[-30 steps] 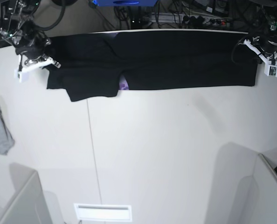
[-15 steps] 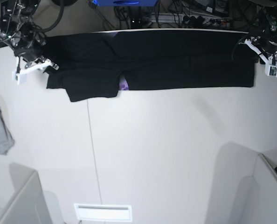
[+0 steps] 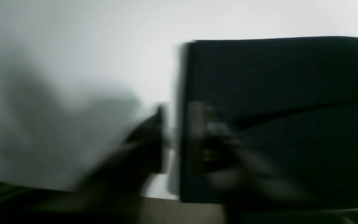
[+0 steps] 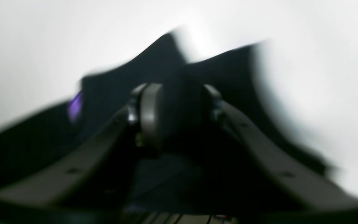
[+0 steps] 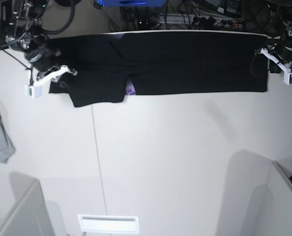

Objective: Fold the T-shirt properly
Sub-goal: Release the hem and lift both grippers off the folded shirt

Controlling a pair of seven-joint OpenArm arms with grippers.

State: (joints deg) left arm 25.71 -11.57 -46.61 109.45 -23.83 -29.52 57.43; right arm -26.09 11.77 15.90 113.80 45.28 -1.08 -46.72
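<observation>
The white table (image 5: pixel 185 162) carried the large black cloth T-shirt (image 5: pixel 185 64), folded into a long band along its far edge. The right gripper (image 4: pixel 176 109) was closing over sleeve cloth; the left gripper (image 5: pixel 278 56) was closing, its hold unclear. Next probably folding the ends inward, needing 2 firm grips.

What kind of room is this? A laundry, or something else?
Probably a robotics lab, not a laundry: a black T-shirt lies on a plain white table, tangled cables and power strips run behind it, and a robot arm stands at each end.
</observation>
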